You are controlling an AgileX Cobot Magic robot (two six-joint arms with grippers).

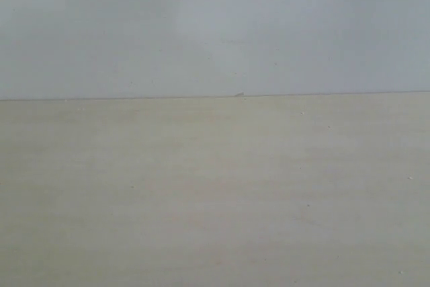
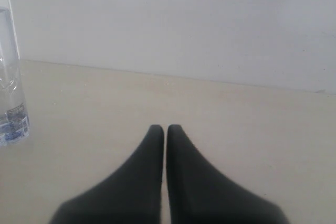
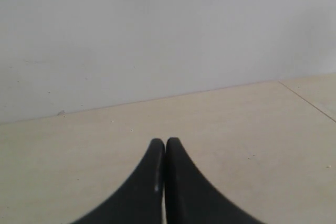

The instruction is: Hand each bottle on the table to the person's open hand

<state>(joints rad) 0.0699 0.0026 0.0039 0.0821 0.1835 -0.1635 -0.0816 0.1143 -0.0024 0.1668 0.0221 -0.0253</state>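
My left end effector point(image 2: 166, 128) and right end effector point(image 3: 166, 141) hang clenched, empty, over the worktop point(image 2: 236, 129). Handover not begun, I judge: left must open, then reach the clear bottle point(image 2: 13, 93) near it.

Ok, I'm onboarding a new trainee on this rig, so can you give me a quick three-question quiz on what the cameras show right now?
1. True or false: the left gripper is shut on the clear bottle.
2. Which view shows a bottle? A. exterior B. left wrist C. right wrist
3. Fill the gap: the jaws of the right gripper are ____ (open or shut).

Key
1. False: its jaws are shut on nothing, and the bottle stands apart, upright on the table.
2. B: the bottle is at the edge of the left wrist view only.
3. Shut.
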